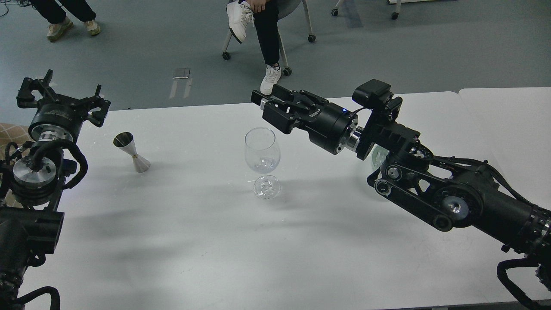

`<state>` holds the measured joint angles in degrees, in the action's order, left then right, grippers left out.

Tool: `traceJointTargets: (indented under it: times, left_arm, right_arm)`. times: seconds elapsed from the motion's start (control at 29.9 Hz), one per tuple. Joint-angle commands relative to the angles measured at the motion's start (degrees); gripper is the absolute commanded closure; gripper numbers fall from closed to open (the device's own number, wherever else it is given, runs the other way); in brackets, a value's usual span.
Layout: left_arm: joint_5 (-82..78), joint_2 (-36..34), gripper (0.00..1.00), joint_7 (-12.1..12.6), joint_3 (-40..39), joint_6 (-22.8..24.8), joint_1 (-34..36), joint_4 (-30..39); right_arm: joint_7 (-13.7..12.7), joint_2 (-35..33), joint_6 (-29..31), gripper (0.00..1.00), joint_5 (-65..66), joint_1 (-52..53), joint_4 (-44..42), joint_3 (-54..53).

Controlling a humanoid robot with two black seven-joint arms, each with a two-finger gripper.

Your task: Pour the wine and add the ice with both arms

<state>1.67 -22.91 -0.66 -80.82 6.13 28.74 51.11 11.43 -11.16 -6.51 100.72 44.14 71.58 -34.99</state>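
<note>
Two grippers are in play, and only one is close to the work. My right gripper (264,103) reaches in from the right with its fingers pointing left, hanging just above and slightly behind the rim of the wine glass (262,161). Something small and pale shows near the fingertips; whether that is an ice cube I cannot tell. The glass stands upright on the white table (301,241), its long axis vertical, its open mouth lying just below and toward me from those fingertips. A little clear content shows at the bottom of the bowl, too faint to tell wine from ice.

My left gripper (60,97) sits well apart at the table's left edge, fingers spread wide and holding nothing. A steel jigger (131,151) stands tilted on the table between it and the glass, nearer the left gripper.

Judging from this, I cannot say whether a drop is coming, as I cannot tell whether the right gripper holds anything.
</note>
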Motion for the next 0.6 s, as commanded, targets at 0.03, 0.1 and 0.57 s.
traceJointTargets:
  times: [0.03, 0.1, 0.57]
  left_arm:
    - [-0.27, 0.41, 0.02, 0.40, 0.58, 0.38, 0.00, 1.09]
    - [-0.27, 0.23, 0.03, 0.40, 0.58, 0.38, -0.26, 2.24]
    - [-0.62, -1.53, 0.03, 0.66, 0.66, 0.38, -0.09, 2.50]
  right_arm:
    - [0.09, 4.65, -0.61, 0.00, -2.62, -1.50, 0.05, -6.83]
    - [0.26, 7.64, -0.61, 0.00, -7.53, -3.26, -0.04, -11.31]
    - [0.44, 11.16, -0.26, 0.00, -14.66, -3.36, 3.21, -27.12]
